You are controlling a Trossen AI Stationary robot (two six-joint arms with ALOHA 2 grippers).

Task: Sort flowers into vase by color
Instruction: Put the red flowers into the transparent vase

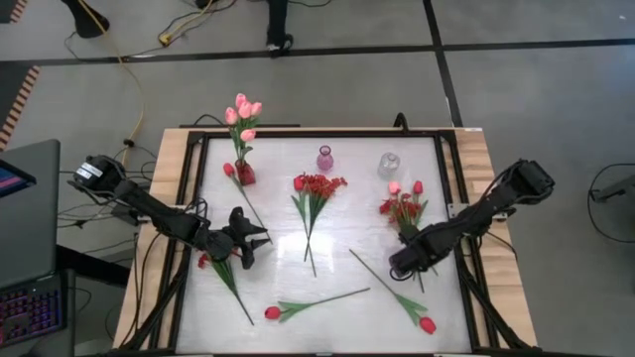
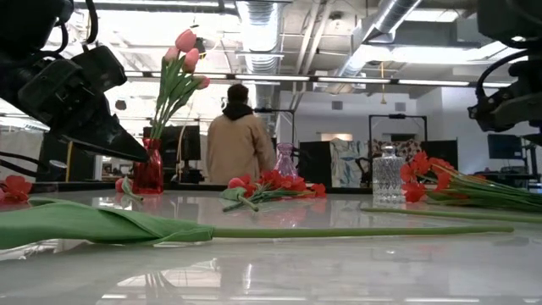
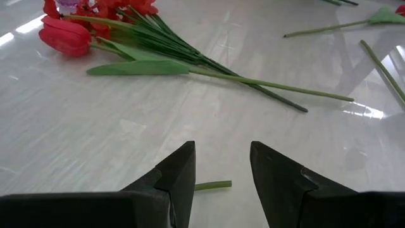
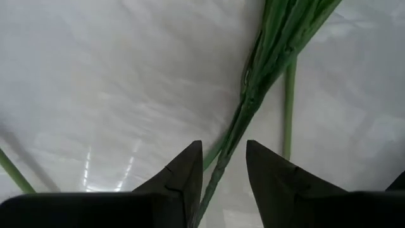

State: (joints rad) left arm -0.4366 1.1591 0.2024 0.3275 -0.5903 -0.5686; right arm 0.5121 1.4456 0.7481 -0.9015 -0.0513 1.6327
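Nearest the low camera: a long green stem with a broad leaf (image 2: 102, 224) lying flat across the white worktop (image 1: 327, 223); from above it belongs to one of the two single red tulips at the near edge, one near-centre (image 1: 273, 312) and one near-right (image 1: 427, 324). Left end effector (image 1: 248, 243) sits low over the worktop's left side, fingers (image 3: 180, 174) parted with a clear gap, nothing between them; only a short stem end (image 3: 212, 185) shows on the surface in that gap. Just beside it lies a red flower (image 1: 204, 260) with its stem running toward the near edge. Right end effector (image 1: 402, 263) is down at the stem ends of the right-hand bunch (image 1: 402, 206), which mixes red blossoms with a pink tulip. Its fingers (image 4: 180, 180) are parted and straddle a green stem (image 4: 237, 130); cannot tell whether they are pinching it or just around it. Centre of the worktop: a spray of small red blossoms (image 1: 317, 185), stems pointing near. Far row, left to right: red vase (image 1: 244, 174) already holding pale pink tulips (image 1: 243, 111), with a red tulip (image 1: 229, 170) lying beside it, then an empty pink vase (image 1: 324, 158), then a clear glass vase (image 1: 389, 165). Person in a tan jacket (image 2: 237, 140) stands in the room behind, back turned.
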